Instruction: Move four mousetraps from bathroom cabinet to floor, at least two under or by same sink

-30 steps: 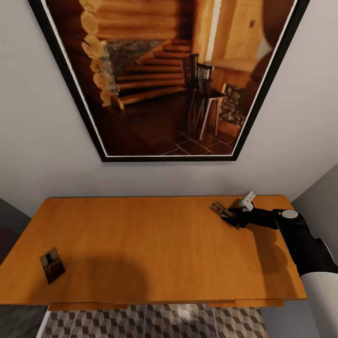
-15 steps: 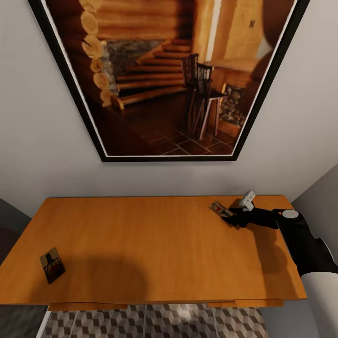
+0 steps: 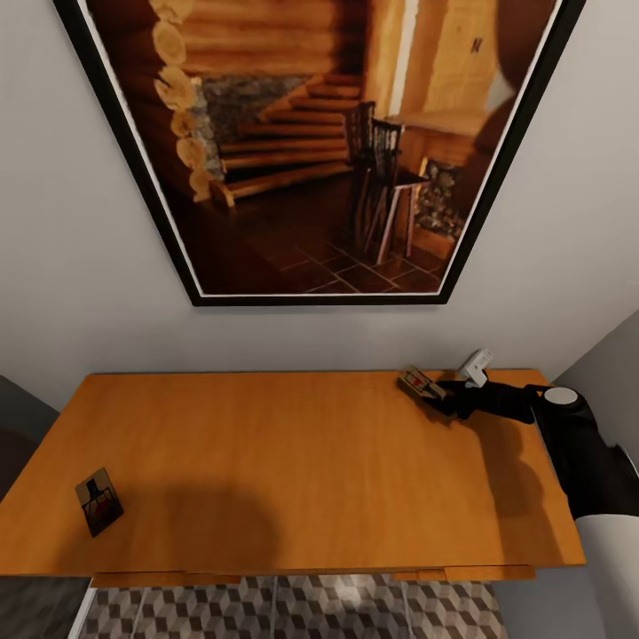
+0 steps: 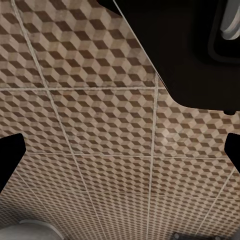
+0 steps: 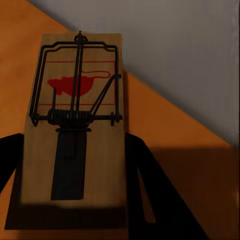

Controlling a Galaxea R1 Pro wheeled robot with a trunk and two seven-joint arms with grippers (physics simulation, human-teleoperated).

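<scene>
a: where is the right gripper (image 3: 441, 398) sitting just now?
b: it is reaching over the cabinet (image 3: 293, 461) top toward four o'clock in the head view; its dark fingers are closing on either side of a mousetrap (image 3: 419, 384), near the back edge by the wall (image 3: 89, 293)

a: is it really gripping the board?
b: it is looking so — in the right wrist view the mousetrap (image 5: 75, 120) is lying lengthwise between the two black fingers (image 5: 150, 200), its near end sitting right between them; the wire bar, the spring and the red mark are facing up; whether the board is lifting clear of the wood, i cannot tell

a: any other trap showing?
b: a second mousetrap (image 3: 98, 502) is resting at eight o'clock on the cabinet top, near the front left corner, well apart from the first

a: and the left gripper?
b: the left wrist view is looking at the bathroom floor (image 4: 100, 125) — cube-patterned tiles with pale grout; dark finger tips (image 4: 10, 155) are showing at both edges, standing wide apart with nothing between them

a: anything else?
b: a black-framed picture (image 3: 311, 142) of log stairs is hanging on the wall at twelve o'clock
</scene>
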